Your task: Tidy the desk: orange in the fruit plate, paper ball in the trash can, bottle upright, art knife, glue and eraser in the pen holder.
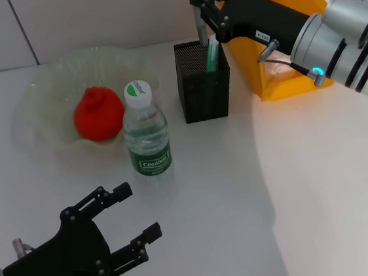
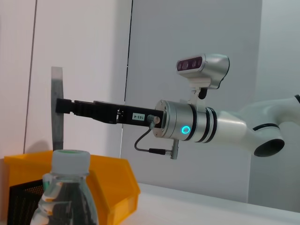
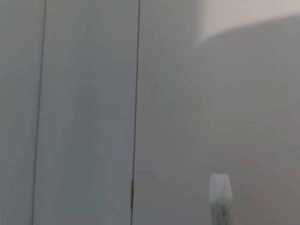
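My right gripper point(image 1: 198, 3) is shut on a grey flat stick, the art knife point(image 1: 199, 29), and holds it upright with its lower end just above the black mesh pen holder point(image 1: 197, 103). The left wrist view shows this grip point(image 2: 59, 106) on the knife point(image 2: 56, 126). A green stick with a white tip point(image 1: 212, 54) stands in the holder. The bottle point(image 1: 146, 132) stands upright in front of the fruit plate point(image 1: 41, 94). The orange point(image 1: 98, 113) lies in the plate. My left gripper point(image 1: 139, 212) is open and empty, near the front left. The paper ball and eraser are out of view.
The yellow-orange trash can point(image 1: 285, 35) stands behind my right arm, right of the pen holder. A shadow's edge curves across the table. The right wrist view shows only the wall and the top end of the held knife point(image 3: 219, 187).
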Robot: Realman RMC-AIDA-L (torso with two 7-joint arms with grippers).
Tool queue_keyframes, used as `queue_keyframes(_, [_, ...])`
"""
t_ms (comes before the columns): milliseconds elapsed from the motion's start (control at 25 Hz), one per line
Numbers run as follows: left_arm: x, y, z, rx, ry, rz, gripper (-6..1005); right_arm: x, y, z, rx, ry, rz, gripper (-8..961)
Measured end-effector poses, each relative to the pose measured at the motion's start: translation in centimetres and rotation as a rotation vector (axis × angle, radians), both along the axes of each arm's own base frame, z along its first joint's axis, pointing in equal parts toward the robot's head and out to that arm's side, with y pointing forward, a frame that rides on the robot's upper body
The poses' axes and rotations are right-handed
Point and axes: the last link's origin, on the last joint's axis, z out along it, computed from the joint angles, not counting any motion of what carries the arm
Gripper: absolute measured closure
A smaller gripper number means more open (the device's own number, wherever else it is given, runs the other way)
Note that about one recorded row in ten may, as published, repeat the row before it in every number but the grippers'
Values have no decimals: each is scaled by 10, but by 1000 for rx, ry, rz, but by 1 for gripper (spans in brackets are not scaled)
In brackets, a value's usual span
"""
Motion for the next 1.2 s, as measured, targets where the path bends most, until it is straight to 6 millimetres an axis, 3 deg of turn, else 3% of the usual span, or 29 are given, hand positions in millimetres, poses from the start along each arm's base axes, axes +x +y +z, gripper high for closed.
queue_keyframes(1200, [-2,1,0,-5,4,17,213,1,6,-21,-19,-105,-7,765])
